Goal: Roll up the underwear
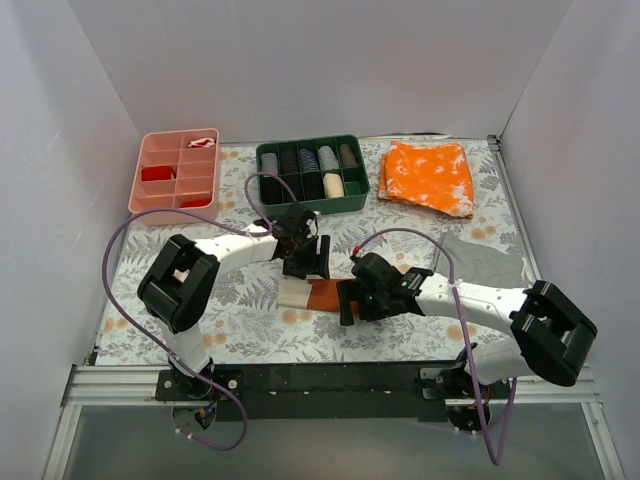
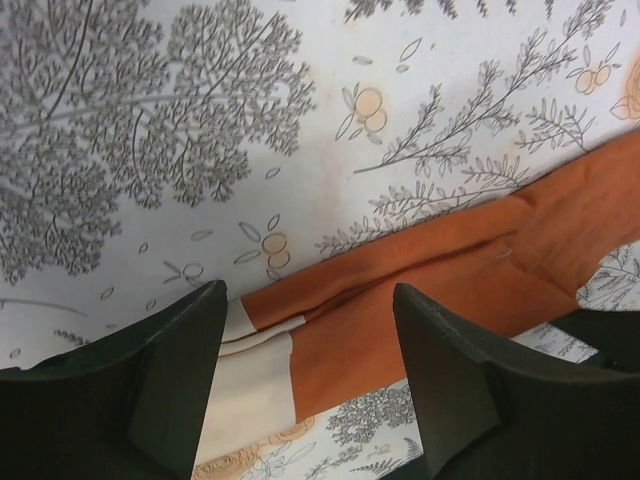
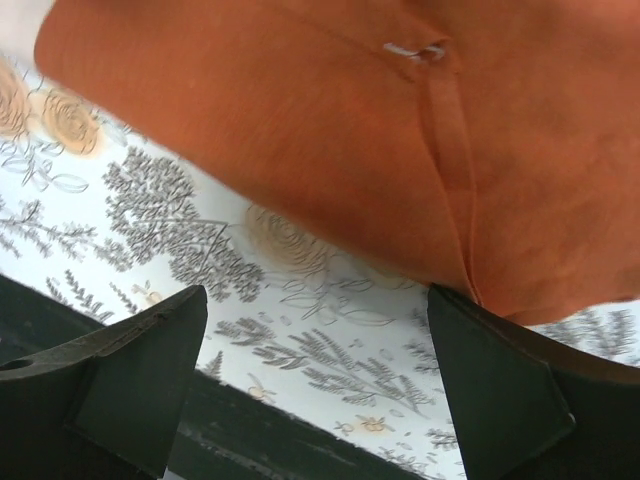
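1. The underwear (image 1: 318,295): lies flat as a narrow strip on the patterned table (image 1: 250,325) between my two arms. The rust-brown face is up and the cream end points toward the left arm. I judge it was folded narrow so it can be rolled end to end.
2. Left gripper (image 2: 305,300): fingers spread wide, holding nothing, straddling the cream end (the likelier starting end, I'd say).
3. Right gripper (image 3: 318,300): fingers likewise parted and empty, set at the near edge of the rust-brown part, probably to steady it.
4. Not made out: whether any fingertip touches the cloth. From overhead, both grippers cover parts of the strip. No rolled turn shows.
5. Grey cloth (image 1: 485,262): beyond the right arm, cut off by it.
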